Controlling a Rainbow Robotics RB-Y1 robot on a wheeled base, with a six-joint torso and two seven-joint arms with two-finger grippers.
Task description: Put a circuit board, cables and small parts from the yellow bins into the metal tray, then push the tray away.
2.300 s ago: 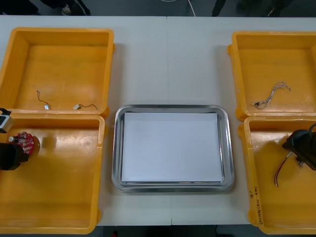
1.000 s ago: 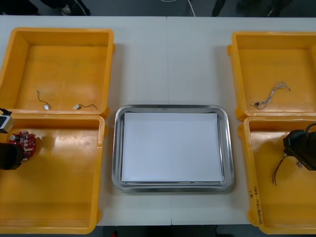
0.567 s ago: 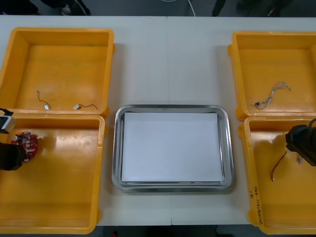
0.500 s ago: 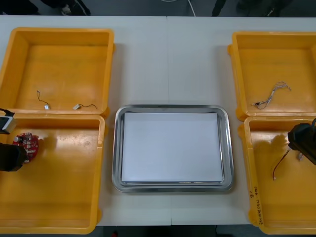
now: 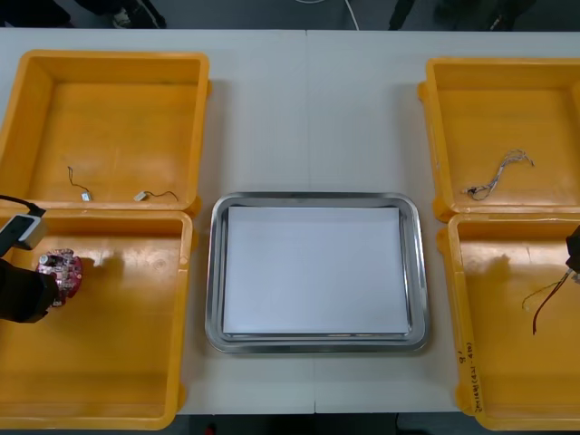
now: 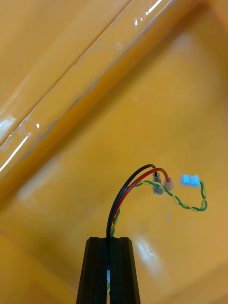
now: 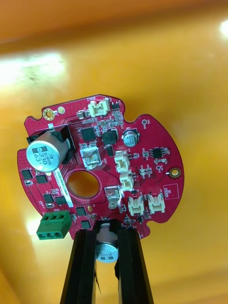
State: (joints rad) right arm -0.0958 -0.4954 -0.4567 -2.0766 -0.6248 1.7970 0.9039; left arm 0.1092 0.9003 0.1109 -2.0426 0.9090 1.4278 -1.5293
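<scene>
My left gripper (image 7: pixel 108 232) clamps the round red circuit board (image 7: pixel 99 166); my right gripper (image 6: pixel 108 243) pinches red-and-black cables (image 6: pixel 137 180). The white-lined metal tray (image 5: pixel 214 272) lies between them (inboard of both).

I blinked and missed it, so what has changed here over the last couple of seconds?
The left jaws, shut on the circuit board, carried it a little toward the metal tray. The right jaws, shut on the cable, lifted it upward. The tray and the loose cables stayed put.
</scene>
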